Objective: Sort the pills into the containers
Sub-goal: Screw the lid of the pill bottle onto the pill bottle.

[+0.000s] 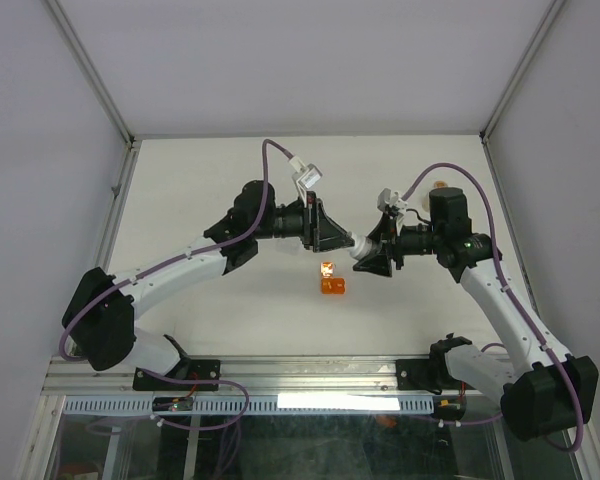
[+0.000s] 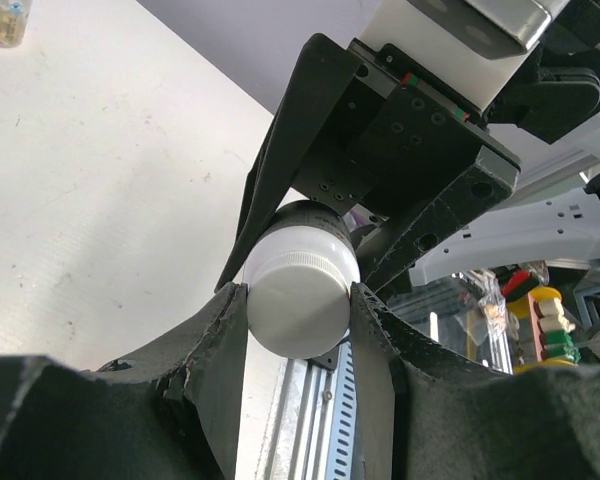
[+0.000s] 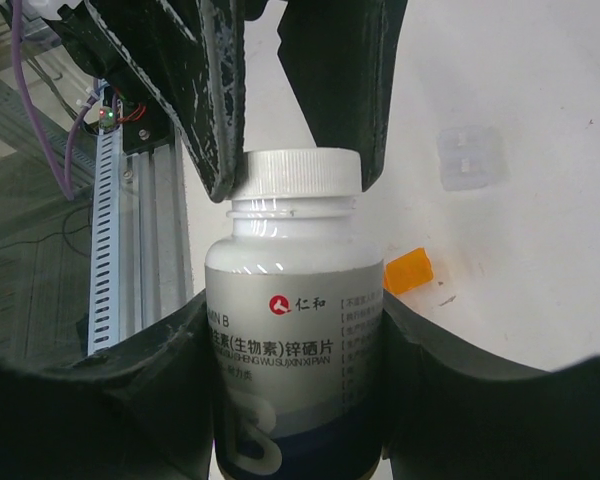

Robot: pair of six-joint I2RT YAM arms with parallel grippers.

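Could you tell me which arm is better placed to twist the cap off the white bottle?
Left. The left gripper clamps the cap, while the right gripper grips the white bottle by its body and can steady it.

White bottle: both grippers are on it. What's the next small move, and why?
Probably twist the cap off with the left gripper: its fingers pinch the cap while the right gripper grips the white bottle body, and the cap looks fully seated.

A robotics lab cell: a white table (image 1: 210,180) boxed in by plain grey panels (image 1: 40,150) on aluminium framing (image 1: 90,72), slotted cable ducting (image 1: 110,404) along its near edge.
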